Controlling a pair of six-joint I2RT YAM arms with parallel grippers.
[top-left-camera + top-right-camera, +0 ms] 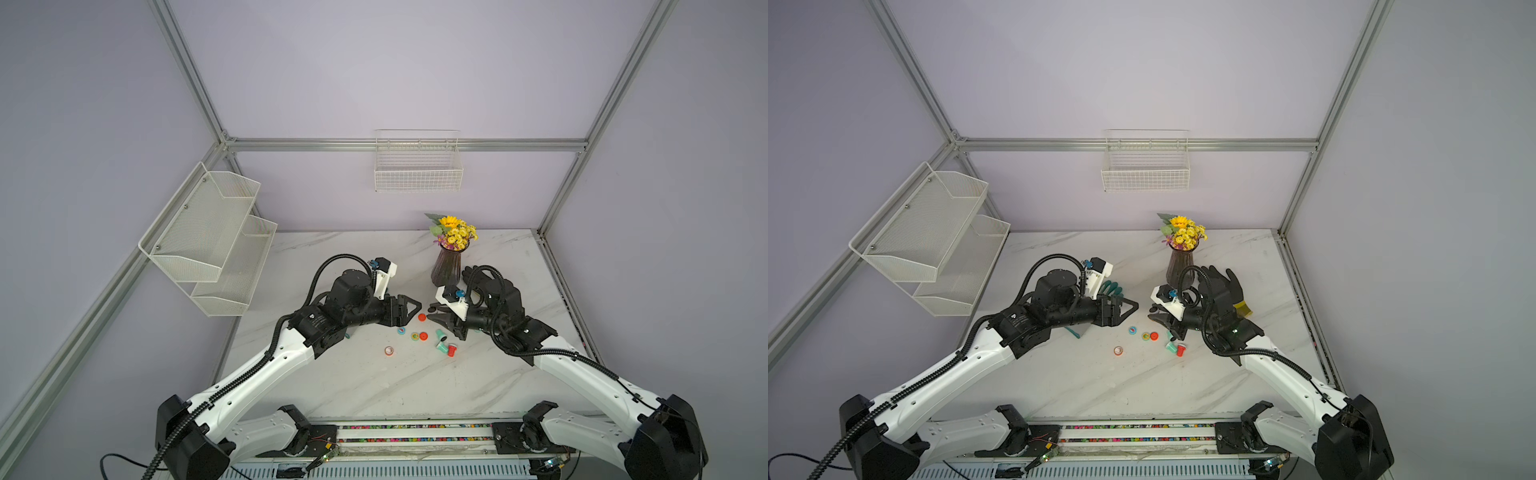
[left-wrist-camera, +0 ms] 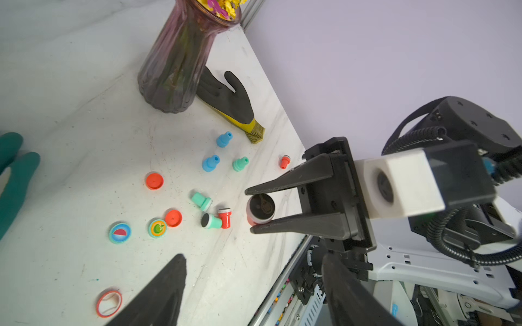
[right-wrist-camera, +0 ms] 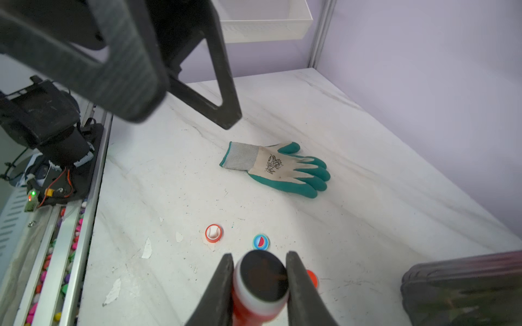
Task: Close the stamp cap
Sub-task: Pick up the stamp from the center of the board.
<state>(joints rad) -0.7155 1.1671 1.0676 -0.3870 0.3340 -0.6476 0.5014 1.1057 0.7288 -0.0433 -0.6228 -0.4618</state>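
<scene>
- The right gripper (image 3: 260, 256) is clamped on the stamp (image 2: 260, 209), low in the middle of the right wrist view. Its pad faces the left gripper (image 1: 413, 308), whose jaws stand apart and hold nothing.
- The left arm likely has to take the stamp from the right gripper; a red cap (image 2: 154, 181) lies hollow side up on the table (image 2: 70, 98), left of centre in the left wrist view.
- The right arm should then take the cap by its rim and turn the hollow toward the pad.
- The two axes should line up before any push, and the right grip must let go once the left holds the stamp.
- The stamp has a red barrel, a white band and a round black pad with a faint figure, and it is uncapped.
</scene>
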